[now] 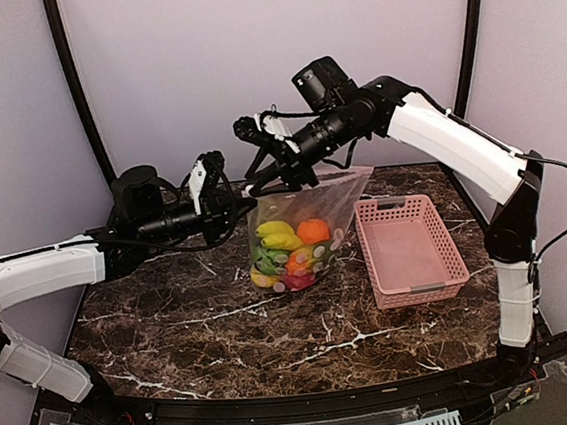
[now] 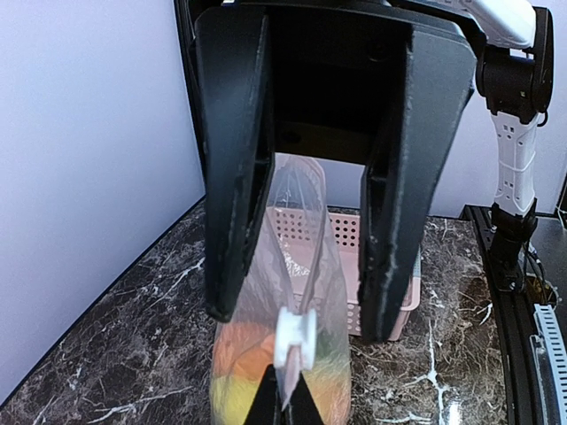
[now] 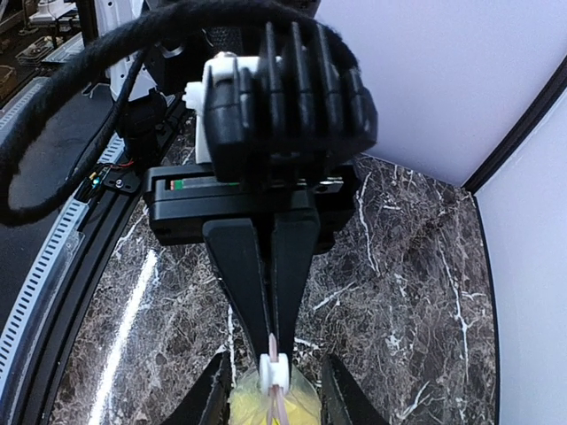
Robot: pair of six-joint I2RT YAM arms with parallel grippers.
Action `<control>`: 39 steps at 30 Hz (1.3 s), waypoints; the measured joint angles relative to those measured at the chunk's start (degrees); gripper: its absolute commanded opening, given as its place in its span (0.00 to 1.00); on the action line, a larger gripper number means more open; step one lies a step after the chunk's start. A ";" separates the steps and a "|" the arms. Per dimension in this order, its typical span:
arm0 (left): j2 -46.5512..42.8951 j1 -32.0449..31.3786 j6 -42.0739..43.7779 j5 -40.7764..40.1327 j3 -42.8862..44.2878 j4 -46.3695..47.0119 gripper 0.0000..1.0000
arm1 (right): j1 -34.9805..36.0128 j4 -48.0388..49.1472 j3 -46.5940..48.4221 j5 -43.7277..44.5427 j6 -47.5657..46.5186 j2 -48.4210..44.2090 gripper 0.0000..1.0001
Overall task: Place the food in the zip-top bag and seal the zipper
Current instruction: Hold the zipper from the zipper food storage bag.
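- Left arm (image 1: 48,270): stretched low and nearly level from the left, over the table (image 1: 195,332), wrist pointing toward the middle.
- Left gripper (image 1: 246,204): jaws fully closed, pinching the zipper (image 3: 273,347) at the top edge of the zip-top bag (image 1: 313,205). The bag hangs below the fingertips.
- Slider tab (image 2: 295,336): white, sits on the strip just beyond the left fingertips, touching or nearly so.
- Right arm (image 1: 457,140): arched high from the right, forearm angled down and leftward, its gripper meeting the left one head-on.
- Right gripper (image 1: 261,183): jaws apart, one finger on each side of the bag's top edge. The slider tab lies between the fingertips. Cannot tell whether either pad touches the plastic.
- Food (image 1: 289,247): yellow, orange, green and red pieces bunched in the bag's bottom, directly below both grippers. The bag's bottom rests on the table.
- Pink basket (image 1: 368,255): on the table beside the bag, on the far side from the left gripper and under the right forearm.
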 measured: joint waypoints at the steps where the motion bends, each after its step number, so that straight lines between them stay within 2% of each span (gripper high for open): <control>1: 0.00 -0.11 0.09 0.00 0.00 -0.09 0.01 | 0.33 -0.04 0.00 0.04 -0.15 0.00 0.25; 6: -0.09 -0.15 0.31 -0.09 0.00 -0.42 0.01 | 1.31 -0.26 0.00 0.44 -0.90 0.02 0.14; 12: -0.20 -0.15 0.35 -0.39 0.00 -0.74 0.01 | 1.40 -0.44 0.00 1.46 -1.44 0.04 0.07; 13: -0.20 -0.15 0.35 -0.46 0.00 -0.79 0.01 | 1.42 -0.46 0.00 1.68 -1.51 0.07 0.08; 15: -0.20 -0.15 0.37 -0.52 0.00 -1.05 0.01 | 1.46 -0.46 0.00 2.08 -1.66 0.09 0.21; 16: -0.20 -0.15 0.37 -0.59 0.00 -1.14 0.01 | 1.51 -0.50 0.00 2.27 -1.75 0.11 0.24; 19: -0.20 -0.15 0.39 -0.63 0.00 -1.11 0.01 | 1.75 -0.70 0.02 3.67 -1.97 0.37 0.26; 27: -0.22 -0.15 0.48 -0.66 0.00 -1.14 0.01 | 1.97 -0.74 0.04 7.13 -2.16 1.07 0.19; 32: -0.22 -0.15 0.57 -0.90 0.00 -1.14 0.01 | 1.99 -0.74 0.11 7.43 -2.14 1.07 0.19; 36: -0.22 -0.15 0.76 -0.94 0.00 -1.14 0.01 | 1.99 -0.74 0.11 7.41 -1.70 1.07 0.25; 39: -0.22 -0.15 0.83 -0.94 0.00 -1.14 0.01 | 1.99 -0.74 0.11 7.48 -1.03 1.07 0.22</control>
